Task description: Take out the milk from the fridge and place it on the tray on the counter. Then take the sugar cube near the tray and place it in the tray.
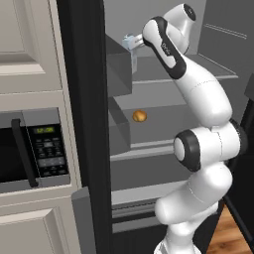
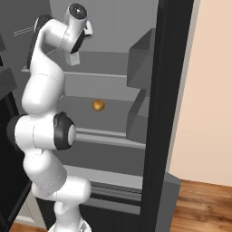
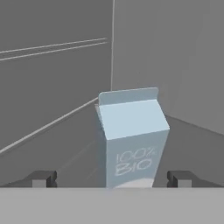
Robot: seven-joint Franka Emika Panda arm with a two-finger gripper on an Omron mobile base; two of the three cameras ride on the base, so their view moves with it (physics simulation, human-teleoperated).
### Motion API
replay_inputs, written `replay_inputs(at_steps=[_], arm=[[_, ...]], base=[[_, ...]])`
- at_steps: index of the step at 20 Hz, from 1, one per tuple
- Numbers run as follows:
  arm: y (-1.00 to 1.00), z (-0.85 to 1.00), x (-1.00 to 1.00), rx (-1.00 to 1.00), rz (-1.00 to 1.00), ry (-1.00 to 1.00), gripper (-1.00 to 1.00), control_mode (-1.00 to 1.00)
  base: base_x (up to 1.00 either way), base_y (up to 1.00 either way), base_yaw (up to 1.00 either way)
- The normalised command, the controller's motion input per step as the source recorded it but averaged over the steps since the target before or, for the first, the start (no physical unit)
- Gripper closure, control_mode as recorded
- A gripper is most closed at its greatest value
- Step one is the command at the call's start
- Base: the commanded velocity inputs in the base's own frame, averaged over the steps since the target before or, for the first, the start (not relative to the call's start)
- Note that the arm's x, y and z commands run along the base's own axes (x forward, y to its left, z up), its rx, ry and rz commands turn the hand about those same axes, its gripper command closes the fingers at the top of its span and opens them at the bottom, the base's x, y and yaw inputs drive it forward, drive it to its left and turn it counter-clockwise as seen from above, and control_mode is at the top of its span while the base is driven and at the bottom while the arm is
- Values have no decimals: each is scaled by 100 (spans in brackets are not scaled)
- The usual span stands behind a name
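On the upper shelf of the open fridge (image 1: 163, 94), the milk carton (image 3: 131, 138) is standing upright, its gabled top facing the hand camera and "100% BIO" printed on its front. The gripper (image 3: 111, 179) is hanging just in front of it with its jaws spread wide, one finger tip showing on each side of the carton and neither pad touching it. From the left base view the carton (image 1: 130, 43) is peeking out just beyond the wrist, against the dark door bin.

The main risk, as I judge it, is tipping. The carton is tall and narrow, so a forward push with the palm or an off-centre closing could be knocking it over toward the back wall. The carton is also sitting slightly turned relative to the fingers, so the pads may be closing on its edges rather than its flat faces, and it could twist or slip out while being lifted.

Around it, a small orange-brown round item (image 1: 139, 115) is resting on the shelf below, well apart from the carton. Grey door bins (image 2: 139, 59) are projecting beside the shelves on the fridge door, and the elbow could be brushing them during withdrawal. A silver-and-black microwave (image 1: 34, 154) is sitting in the cabinetry beside the fridge, out of the arm's way.
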Motion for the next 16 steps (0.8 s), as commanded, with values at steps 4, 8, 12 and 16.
replay_inputs(at_steps=[4, 8, 12, 16], arm=[[0, 0, 39, 0, 5, 0, -100, -100], [8, 0, 23, -3, 1, 0, -100, -100], [18, -4, 21, -2, 0, 0, -100, -100], [11, -10, 15, 0, 0, 0, -100, -100]], base=[[0, 0, 0], [0, 0, 0], [0, 0, 0], [0, 0, 0]])
